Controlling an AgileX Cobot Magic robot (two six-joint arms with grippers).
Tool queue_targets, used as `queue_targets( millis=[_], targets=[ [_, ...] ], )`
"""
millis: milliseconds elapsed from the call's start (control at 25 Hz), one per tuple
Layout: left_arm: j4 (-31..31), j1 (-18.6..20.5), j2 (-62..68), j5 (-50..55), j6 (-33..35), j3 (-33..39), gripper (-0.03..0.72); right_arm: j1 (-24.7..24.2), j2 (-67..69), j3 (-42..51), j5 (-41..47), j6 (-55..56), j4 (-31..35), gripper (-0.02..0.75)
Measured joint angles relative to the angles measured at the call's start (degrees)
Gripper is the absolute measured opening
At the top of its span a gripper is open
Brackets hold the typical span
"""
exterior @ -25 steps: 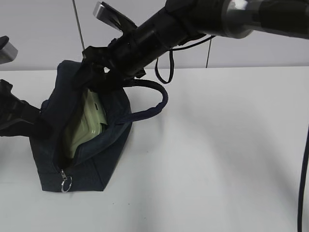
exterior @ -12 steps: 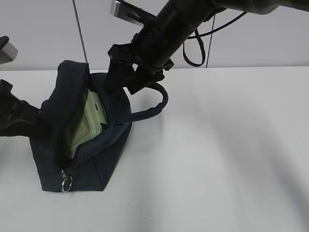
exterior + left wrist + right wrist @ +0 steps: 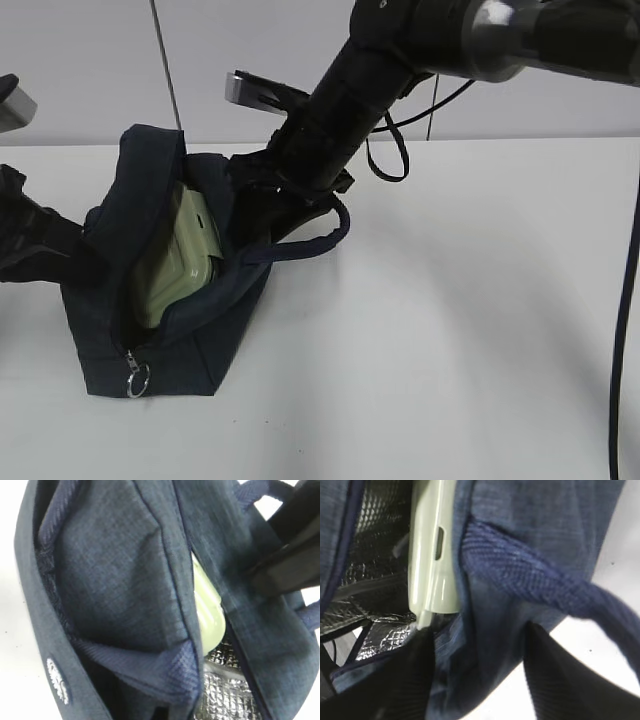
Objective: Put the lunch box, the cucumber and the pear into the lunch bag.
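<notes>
right tool (image 3: 262,212) lowered onto lunch bag (image 3: 175,340) rim | lunch box (image 3: 180,262) inside

Right pincer (image 3: 262,215) dropped — pressing bag handle (image 3: 310,238) lower.

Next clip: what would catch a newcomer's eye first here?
The dark navy lunch bag gaping open at the table's left, with the sage-green lid of the lunch box standing on edge inside. Next, the right arm's end effector straddling the bag's right wall beside the loop handle.
</notes>
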Motion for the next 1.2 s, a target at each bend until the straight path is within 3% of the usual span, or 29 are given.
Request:
queue_targets(
  millis=[160, 240, 760, 920, 1200],
  targets=[
    [-0.1, 0.0, 0.0, 0.0, 0.0, 0.0, -0.018, -0.3, -0.7, 0.0, -0.9, -2.8, -0.8, 0.070],
    [-0.2, 0.0, 0.0, 0.0, 0.0, 0.0, -0.018, -0.5, -1.7, 0.0, -1.3, -3.2, -2.2, 0.025],
    [0.2, -3.8, 0.7, 0.6, -2.1, -4.9, -0.018, -1.7, -6.7, 1.7, 1.0, -2.1, -6.7, 0.010],
    [0.1, -5.9, 3.5, 0.9, -3.1, -7.6, -0.018, -4.9, -11.4, 8.0, -0.1, -2.3, -6.5, 0.010],
    [-0.3, -12.8, 9.2, 0.7, -5.1, -12.7, -0.018, -10.5, -20.6, 23.9, -3.5, -8.3, -3.4, 0.010]
  ],
)
